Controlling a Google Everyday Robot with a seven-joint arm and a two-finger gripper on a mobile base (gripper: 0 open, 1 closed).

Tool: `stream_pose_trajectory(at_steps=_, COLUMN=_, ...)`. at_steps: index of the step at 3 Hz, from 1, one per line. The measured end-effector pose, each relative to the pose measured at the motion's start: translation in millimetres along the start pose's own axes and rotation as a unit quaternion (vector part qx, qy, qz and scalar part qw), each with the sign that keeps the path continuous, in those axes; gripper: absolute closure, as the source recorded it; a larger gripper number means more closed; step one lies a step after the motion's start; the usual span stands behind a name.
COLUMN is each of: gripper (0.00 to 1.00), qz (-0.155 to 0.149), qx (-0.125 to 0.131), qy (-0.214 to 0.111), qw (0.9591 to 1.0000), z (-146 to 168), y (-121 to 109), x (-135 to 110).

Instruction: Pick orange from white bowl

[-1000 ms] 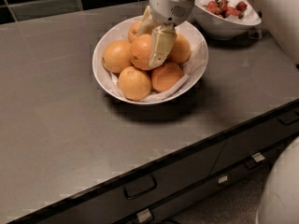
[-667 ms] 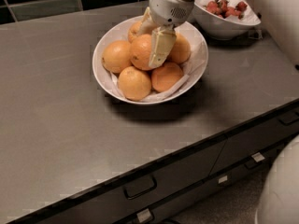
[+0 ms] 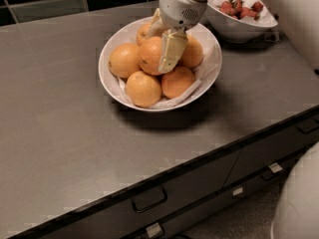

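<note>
The white bowl, lined with crumpled white paper, stands at the back middle of the grey counter and holds several oranges. The orange lies on top of the pile in the middle. My gripper comes down from the upper right and straddles this orange. One cream finger lies against its right front side, the other finger sits behind its upper left. The jaws are part open around the orange, which still rests on the pile.
Other oranges lie around it, at left, front and right. A deeper white bowl with red fruit stands close behind on the right. The counter's front edge has drawers with handles below. White robot body fills the lower right.
</note>
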State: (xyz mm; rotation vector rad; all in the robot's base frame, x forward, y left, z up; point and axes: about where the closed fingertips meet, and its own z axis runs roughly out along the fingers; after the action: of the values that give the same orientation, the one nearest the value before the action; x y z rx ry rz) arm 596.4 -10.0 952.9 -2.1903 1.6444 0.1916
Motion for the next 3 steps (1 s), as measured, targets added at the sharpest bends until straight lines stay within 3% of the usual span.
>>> stream_pose_trajectory(at_steps=3, gripper=0.41, qz=-0.001, qx=-0.003, qy=-0.007, qw=1.0000, z=0.2, y=0.5, x=-0.2)
